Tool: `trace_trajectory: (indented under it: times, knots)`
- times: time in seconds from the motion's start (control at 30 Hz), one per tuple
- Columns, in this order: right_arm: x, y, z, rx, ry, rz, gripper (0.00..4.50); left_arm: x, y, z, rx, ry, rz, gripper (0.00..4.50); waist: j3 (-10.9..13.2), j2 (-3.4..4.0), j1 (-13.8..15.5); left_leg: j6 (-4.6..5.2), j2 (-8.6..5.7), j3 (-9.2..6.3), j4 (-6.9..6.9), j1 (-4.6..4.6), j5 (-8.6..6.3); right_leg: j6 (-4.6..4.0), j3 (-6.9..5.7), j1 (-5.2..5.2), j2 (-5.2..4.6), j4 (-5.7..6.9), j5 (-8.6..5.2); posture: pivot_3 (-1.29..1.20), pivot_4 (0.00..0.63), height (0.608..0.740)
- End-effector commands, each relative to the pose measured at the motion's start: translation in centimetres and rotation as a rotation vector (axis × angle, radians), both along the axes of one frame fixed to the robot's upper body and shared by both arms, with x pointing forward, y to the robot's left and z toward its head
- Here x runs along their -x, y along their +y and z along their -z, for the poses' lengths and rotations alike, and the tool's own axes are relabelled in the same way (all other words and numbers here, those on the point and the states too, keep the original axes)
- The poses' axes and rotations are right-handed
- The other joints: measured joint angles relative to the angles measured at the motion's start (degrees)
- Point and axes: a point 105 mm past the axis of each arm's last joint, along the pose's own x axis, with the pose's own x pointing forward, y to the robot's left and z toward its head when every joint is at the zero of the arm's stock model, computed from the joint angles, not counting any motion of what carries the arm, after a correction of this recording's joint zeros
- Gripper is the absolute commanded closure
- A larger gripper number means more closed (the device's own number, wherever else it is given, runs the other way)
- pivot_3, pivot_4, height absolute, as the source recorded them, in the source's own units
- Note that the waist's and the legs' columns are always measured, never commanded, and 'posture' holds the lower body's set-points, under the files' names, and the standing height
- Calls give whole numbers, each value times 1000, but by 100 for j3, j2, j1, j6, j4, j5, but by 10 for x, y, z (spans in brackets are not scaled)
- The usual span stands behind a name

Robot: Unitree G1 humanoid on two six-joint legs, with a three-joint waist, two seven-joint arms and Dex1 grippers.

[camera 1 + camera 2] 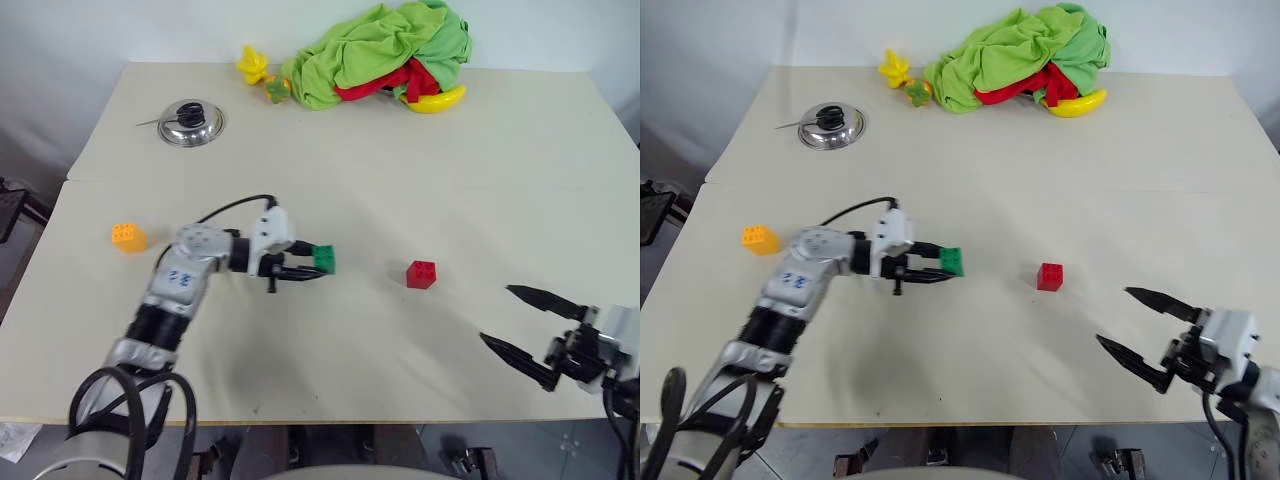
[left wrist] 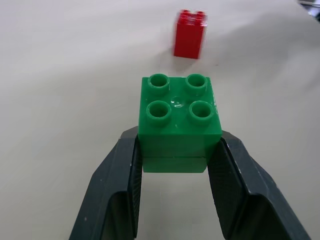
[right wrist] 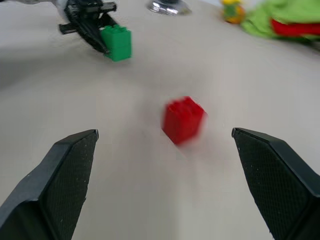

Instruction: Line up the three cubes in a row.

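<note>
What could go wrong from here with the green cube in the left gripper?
1. The left gripper pinches only the green cube's rear end; it could twist or slip out during placement.
2. The red cube lies straight ahead of the carried cube, so an overshoot may knock it away.
3. The orange cube sits far off on the left, so the row is not yet started.

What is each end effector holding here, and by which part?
The left end effector holds the green cube by two opposite side walls, studs facing up and uncovered. The right end effector is open and holds nothing.
</note>
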Motion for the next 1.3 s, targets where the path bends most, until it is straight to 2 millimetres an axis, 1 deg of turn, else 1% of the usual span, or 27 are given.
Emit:
trace_trajectory:
  times: [0.03,0.13,0.23,0.37,0.43,0.47,0.57,0.6,0.63,0.67,0.73,0.77,0.8,0.83,0.9,1.0,1.07,1.13,1.17,1.23,1.3]
  knots:
    - [5,-3,-10,-2,-67,42,0,-7,-13,0,-38,-44,32,3014,1,-2,-2,-2,2,0,2,1,2,1,2,0,0,2,1,0,150,740]
    - [6,1,-10,-15,-73,51,0,-10,-26,5,-53,-51,56,3014,2,-3,13,-3,4,-4,7,1,13,6,6,0,-2,7,3,0,150,740]
    - [7,5,-7,-24,-67,49,0,-9,-34,10,-78,-63,98,3014,2,-3,50,-1,4,-17,12,4,15,9,12,0,-4,11,5,0,150,740]
    - [7,4,-6,-28,-59,51,0,-9,-37,12,-76,-71,110,3014,2,-3,80,0,2,-43,15,3,15,10,13,0,-7,12,6,0,150,740]
    - [6,5,-6,-38,-49,42,0,-12,-35,13,-70,-71,79,2283,2,-3,80,2,1,-49,17,1,16,10,10,1,-8,12,6,0,150,740]
    - [6,6,-5,-43,-42,33,0,-14,-34,12,-61,-79,66,2080,2,-3,78,2,0,-50,17,0,16,10,10,1,-9,12,6,0,150,740]
    - [1,11,-4,-62,-32,13,0,-15,-28,1,1,-106,39,1122,2,-3,72,3,2,-52,17,-1,17,10,7,0,-8,14,6,0,150,740]
    - [-3,14,-5,-78,-34,8,0,-14,-22,-3,17,-124,38,860,2,-4,71,3,2,-52,17,-1,17,10,8,0,-9,15,6,0,150,740]
    - [-9,17,-7,-92,-42,2,0,-11,-12,-5,16,-117,40,494,2,-3,55,3,2,-53,19,-1,17,10,8,0,-9,15,6,0,150,740]
    - [-13,21,-11,-103,-69,-4,0,-8,-3,-6,15,-116,40,252,2,-3,11,3,4,-52,20,0,17,10,9,0,-9,17,6,0,150,740]
    - [-20,31,-18,-152,-86,-40,0,0,14,-13,49,-157,48,252,1,-1,-32,3,8,-51,20,1,17,10,10,-3,-8,21,6,0,150,740]
    - [-23,39,-21,-167,-96,-71,0,5,26,-19,89,-180,34,252,1,0,-40,1,11,-51,19,3,18,8,10,-4,-8,24,5,0,150,740]
    - [-27,50,-22,-173,-100,-121,0,12,43,-24,133,-202,-2,121,1,0,-57,0,20,-58,20,2,18,7,8,-4,-9,28,5,0,150,740]
    - [-30,60,-23,-178,-106,-163,0,17,58,-28,171,-225,-53,121,1,0,-103,-1,23,-60,21,2,19,7,7,-4,-9,27,5,0,150,740]
    - [-33,71,-23,-188,-108,-210,0,25,78,-32,221,-250,-146,121,1,2,-118,-1,39,-59,21,3,18,6,12,-6,-11,28,4,0,150,740]
    - [-41,95,-20,-194,-98,-296,0,41,125,-32,294,-303,-433,121,2,2,-95,0,35,-68,26,1,18,5,8,-1,-19,31,4,0,150,740]
    - [-43,102,-19,-191,-100,-325,0,50,142,-31,332,-306,-564,121,2,1,-58,2,31,-72,26,1,17,5,6,1,-26,30,4,0,150,740]
    - [-50,110,-24,-204,-131,-336,0,68,181,-18,398,-294,-836,121,1,1,-39,6,20,-90,29,0,17,5,-4,10,-38,31,4,0,150,740]
    - [-53,114,-26,-206,-154,-339,0,82,204,-8,415,-286,-982,121,1,0,-72,8,20,-86,29,1,15,5,0,11,-39,28,5,0,150,740]
    - [-55,118,-29,-204,-181,-340,0,104,230,6,409,-281,-1155,121,0,-2,-88,14,15,-87,28,2,12,5,-1,13,-49,28,5,0,150,740]
    - [-57,119,-31,-194,-201,-336,0,123,253,21,406,-262,-1301,121,2,-6,-45,13,15,-90,28,-1,12,5,-8,12,-47,27,5,0,150,740]
